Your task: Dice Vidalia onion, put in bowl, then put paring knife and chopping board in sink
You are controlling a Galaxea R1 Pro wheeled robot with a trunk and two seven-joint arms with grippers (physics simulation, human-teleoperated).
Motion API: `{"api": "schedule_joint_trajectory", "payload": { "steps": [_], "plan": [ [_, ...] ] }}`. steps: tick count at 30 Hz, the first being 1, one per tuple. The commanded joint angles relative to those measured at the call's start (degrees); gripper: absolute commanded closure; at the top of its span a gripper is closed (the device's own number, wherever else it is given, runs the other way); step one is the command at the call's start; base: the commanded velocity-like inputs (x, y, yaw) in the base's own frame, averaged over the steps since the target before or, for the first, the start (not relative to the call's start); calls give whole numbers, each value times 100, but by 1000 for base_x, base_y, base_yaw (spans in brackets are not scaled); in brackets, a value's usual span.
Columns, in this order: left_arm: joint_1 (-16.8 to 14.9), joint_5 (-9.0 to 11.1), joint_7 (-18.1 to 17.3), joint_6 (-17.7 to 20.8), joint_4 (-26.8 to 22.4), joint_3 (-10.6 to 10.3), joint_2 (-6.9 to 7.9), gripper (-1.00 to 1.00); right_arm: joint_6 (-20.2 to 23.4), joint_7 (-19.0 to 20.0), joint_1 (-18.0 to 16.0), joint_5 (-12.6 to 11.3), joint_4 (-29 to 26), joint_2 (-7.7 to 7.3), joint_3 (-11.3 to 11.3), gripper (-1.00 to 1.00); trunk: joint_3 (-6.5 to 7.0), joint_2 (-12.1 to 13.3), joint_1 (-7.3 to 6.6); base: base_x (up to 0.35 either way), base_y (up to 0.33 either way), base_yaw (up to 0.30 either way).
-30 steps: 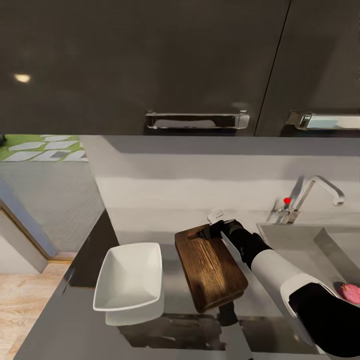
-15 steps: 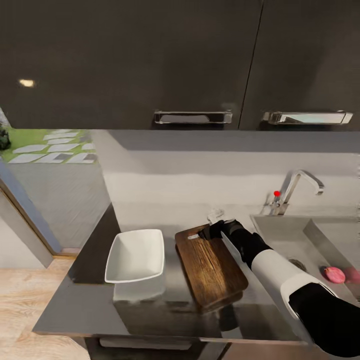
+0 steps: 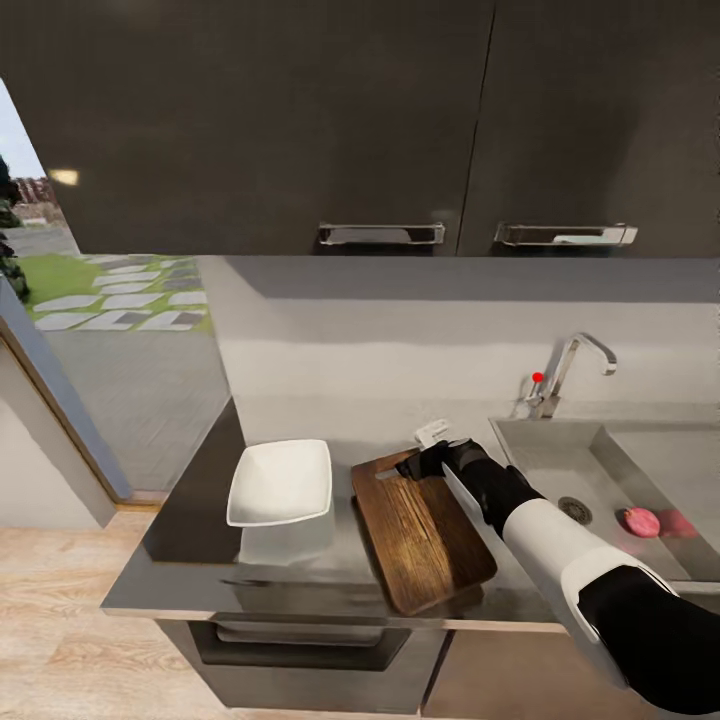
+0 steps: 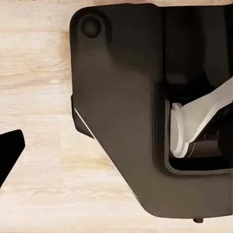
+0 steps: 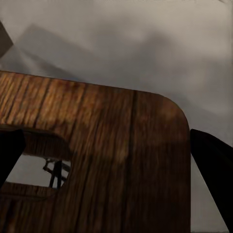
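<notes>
Scanning left to right, our notes on what's at the counter:

bowl: white, shallow and square-ish, sitting on the left part of the countertop, just left of the board. We reckon it's light and a bit slick, so best taken by the rim. Empty for now.

chopping board: dark wood, held up off the counter by the right gripper, just right of the bowl, slot handle at the far end. Stiff and probably the heaviest thing here. We'd take it by the slot end or an edge. In the right wrist view one finger sits in the slot.

paring knife: we can't see it in these views. Thin and fiddly, so grab the handle, not the blade.

right gripper: gripping the board's far end. Fingers look spread in the wrist view, with a dark tip at each side and the board's slotted end between them.

left gripper: can't tell whether its jaws are apart or together. Its wrist camera shows a dark robot body panel over wooden floor.

sink: steel basin at the right, tap at the far edge.

Vidalia onion: small pinkish bulb on the sink floor, right of the drain. Round, firm and smooth, so it'll likely roll. We'd pinch it across the middle.
</notes>
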Motion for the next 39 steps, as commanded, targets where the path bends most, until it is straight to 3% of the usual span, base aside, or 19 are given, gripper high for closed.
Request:
{"api": "schedule_joint_trajectory", "payload": {
  "steps": [1, 7, 9, 11, 13, 15, 17, 24, 28, 30, 32, 34, 39],
  "plan": [
    [3, -23, 12, -6, -10, -4, 0, -100, 42, -12, -7, -54, -6, -4, 29, 100, -4, -12, 4, -20, 0, 0],
    [2, -23, 12, -6, -10, -6, 0, -100, 197, -24, -6, -56, -11, -38, 9, 100, 10, -12, 4, -7, 0, 0],
    [3, -23, 12, -6, -6, -8, 0, -100, 266, -112, -9, -97, -24, -173, -190, 100, 10, -12, 4, -1, 0, 0],
    [2, -23, 12, -6, -3, -7, 0, -100, 393, -326, -10, -130, -63, -242, -783, 100, 11, -12, 4, 0, 0, 0],
    [3, -23, 12, -6, 17, -5, 0, -100, 530, -678, -9, -142, -92, -282, -1586, 100, 11, -12, 4, 0, 0, 0],
    [3, -23, 12, -6, 47, -3, 0, -100, 583, -972, -12, -146, -111, -302, -2070, 100, 11, -12, 4, 0, 0, 0],
    [3, -23, 12, -6, 75, -1, 0, -100, 614, -1329, -9, -148, -161, -318, -2416, 100, 11, -12, 4, 0, 0, 0],
    [1, -23, 12, -6, 108, 0, 0, -100, 623, -2119, -9, -170, -263, -363, -2798, 100, 11, -12, 4, 0, 0, 0],
    [3, -23, 12, -6, 118, 0, 0, -100, 604, -2648, -13, -178, -335, -351, -3333, 100, 11, -12, 4, 0, 0, 0],
    [3, -23, 12, -6, 122, 0, 0, -100, 592, -3086, -13, -183, -436, -325, -3727, 100, 11, -12, 4, 0, 0, 0],
    [2, -23, 12, -6, 135, 0, 0, -100, 587, -3425, -14, -186, -547, -305, -3898, 100, 11, -12, 4, 0, 0, 0],
    [0, -23, 12, -6, 146, 0, 0, -100, 584, -3751, -14, -190, -672, -272, -3987, 100, 11, -12, 4, 0, 0, 0],
    [-2, -23, 12, -6, 156, 0, 0, -100, 588, -4708, -15, -281, -1121, -31, -4078, 100, 11, -12, 4, 0, 0, 0]
  ]
}}
